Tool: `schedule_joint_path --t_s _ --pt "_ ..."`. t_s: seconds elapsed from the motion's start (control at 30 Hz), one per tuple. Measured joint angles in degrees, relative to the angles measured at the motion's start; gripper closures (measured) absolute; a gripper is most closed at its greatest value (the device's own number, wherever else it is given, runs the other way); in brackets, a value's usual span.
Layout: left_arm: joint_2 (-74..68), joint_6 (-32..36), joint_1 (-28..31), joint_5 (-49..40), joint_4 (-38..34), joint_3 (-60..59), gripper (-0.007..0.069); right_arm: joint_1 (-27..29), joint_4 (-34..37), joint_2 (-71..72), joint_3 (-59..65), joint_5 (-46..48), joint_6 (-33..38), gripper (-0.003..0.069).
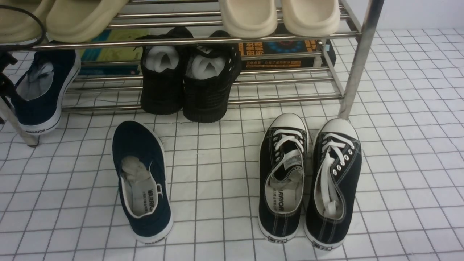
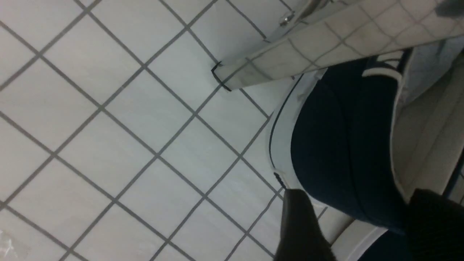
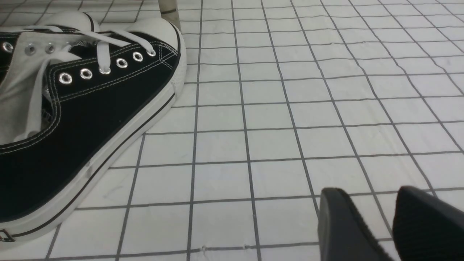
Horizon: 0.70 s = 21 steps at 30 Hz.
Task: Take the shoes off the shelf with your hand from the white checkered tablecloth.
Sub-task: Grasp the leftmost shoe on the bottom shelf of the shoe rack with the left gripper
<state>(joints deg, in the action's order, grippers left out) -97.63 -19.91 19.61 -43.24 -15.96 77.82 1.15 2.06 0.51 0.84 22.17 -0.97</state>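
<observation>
Two navy slip-ons are out here, well apart from each other. One navy slip-on [image 1: 45, 96] is at the open left claw [image 2: 357, 195]. One black finger [image 2: 301, 232] sits against the outside of the white sole and the other sits inside on the pale lining, but the jaws are not clamped on the shoe's side wall. That shoe tips heel-down, with the WARRIOR lettering on its heel facing front. It is at the end of the shelf [image 1: 217, 40], just beside a thick shiny leg. I cannot tell whether the heel touches the checkered tablecloth [image 1: 417, 145]. A black cable [image 1: 34, 21] loops above the claw.

Off to that claw's right, the second navy slip-on [image 1: 141, 181] lies flat on the cloth, clear of the shelf, with crumpled paper in its toe. Further right on the lowest bars stand the all-black shoes [image 1: 188, 83] with white stuffing, and books [image 1: 279, 54] sit behind them. Beige slippers [image 1: 248, 20] line the tier above.

The right claw [image 3: 369, 192] hovers low over bare cloth. Its fingers are apart with grid squares showing between them, and it grips nothing. The black lace-up sneakers [image 3: 90, 119] rest on the cloth near this claw, not touching it, with their white toe caps pointing at the shelf leg.
</observation>
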Motion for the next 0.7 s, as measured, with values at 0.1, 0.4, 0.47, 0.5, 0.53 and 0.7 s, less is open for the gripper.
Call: schedule_joint_path --t_s 0.1,0.4,0.47,0.5,0.53,0.7 --pt "-0.87 0.00 0.00 1.39 -1.58 0.00 0.0198 0.00 0.00 0.00 0.00 0.00 0.00 0.0420" --pt "-1.83 0.00 0.00 4.25 -3.86 0.00 0.0197 0.00 0.00 0.00 0.00 0.00 0.00 0.0420" --pt "-2.42 0.00 0.00 5.11 -4.36 0.00 0.0197 0.00 0.00 0.00 0.00 0.00 0.00 0.0420" --pt "-2.75 -0.07 0.00 5.86 -4.76 0.00 0.0195 0.00 0.00 0.00 0.00 0.00 0.00 0.0420" --pt "-2.86 -0.07 0.00 6.26 -4.84 0.00 0.0195 0.00 0.00 0.00 0.00 0.00 0.00 0.0420" --pt "-3.57 -0.01 0.00 4.87 -6.96 0.07 0.0195 0.00 0.00 0.00 0.00 0.00 0.00 0.0420"
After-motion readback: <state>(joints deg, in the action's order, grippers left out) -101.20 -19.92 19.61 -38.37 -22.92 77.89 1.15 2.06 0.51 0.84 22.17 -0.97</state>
